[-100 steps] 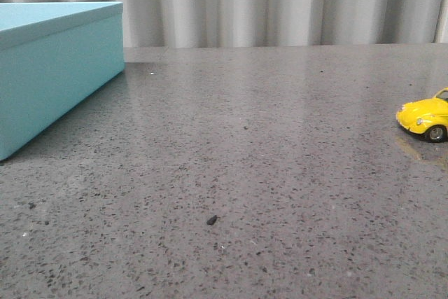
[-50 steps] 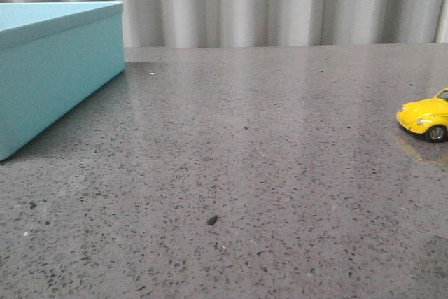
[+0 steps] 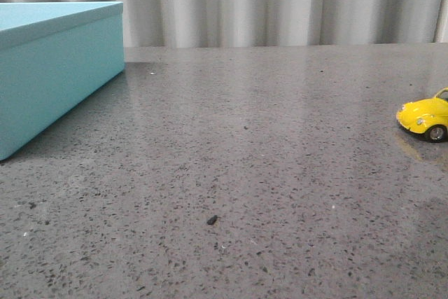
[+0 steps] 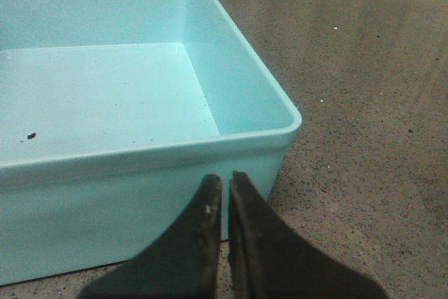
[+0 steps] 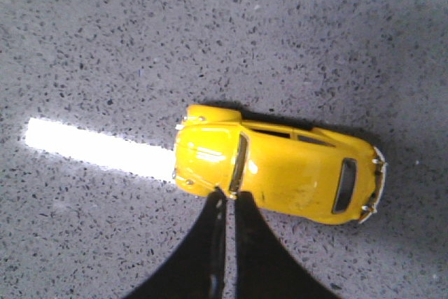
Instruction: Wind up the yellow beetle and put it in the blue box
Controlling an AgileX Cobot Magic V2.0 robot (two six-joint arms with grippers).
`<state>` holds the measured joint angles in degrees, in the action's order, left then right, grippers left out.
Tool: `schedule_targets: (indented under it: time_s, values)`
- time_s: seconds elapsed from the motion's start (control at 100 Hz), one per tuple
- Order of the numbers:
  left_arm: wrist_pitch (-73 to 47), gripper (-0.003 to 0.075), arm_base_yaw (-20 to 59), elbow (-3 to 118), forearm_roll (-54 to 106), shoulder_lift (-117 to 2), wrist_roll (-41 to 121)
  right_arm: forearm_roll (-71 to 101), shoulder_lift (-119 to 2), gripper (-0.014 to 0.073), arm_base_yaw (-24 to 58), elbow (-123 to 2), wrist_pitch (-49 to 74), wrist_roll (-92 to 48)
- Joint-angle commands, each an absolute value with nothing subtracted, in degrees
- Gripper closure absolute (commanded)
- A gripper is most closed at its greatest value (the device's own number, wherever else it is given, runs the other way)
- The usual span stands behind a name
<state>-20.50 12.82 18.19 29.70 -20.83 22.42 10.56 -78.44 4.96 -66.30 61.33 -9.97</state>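
the small glossy yellow toy beetle [image 5: 276,173] sits at the grey speckled bench's [image 3: 245,173] right edge, directly under the clenched, empty right hand [image 5: 227,197], its long axis crosswise to the fingers. the left hand [image 4: 222,185], also clenched, hovers by the open turquoise-blue box [image 4: 210,148].

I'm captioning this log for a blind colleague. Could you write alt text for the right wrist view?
A small yellow toy car sits on a speckled grey table, seen from directly above. The right gripper hangs over the car's near side with its dark fingers pressed together, holding nothing. A bright strip of reflected light lies on the table beside the car.
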Motion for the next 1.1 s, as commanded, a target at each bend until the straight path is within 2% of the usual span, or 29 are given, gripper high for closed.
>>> schedule_targets:
  time_s: [0.0,1.09]
  values:
    - [-17.1,0.0741,13.2,19.9,30.5,-21.6,22.0,10.4,-78.1,0.0645,4.7,-68.3,59.7,-9.9]
    - [-17.1,0.0741,13.2,19.9,30.6,-21.6,22.0,7.1,-83.7,0.0645,4.7,-68.2,57.2,-8.0]
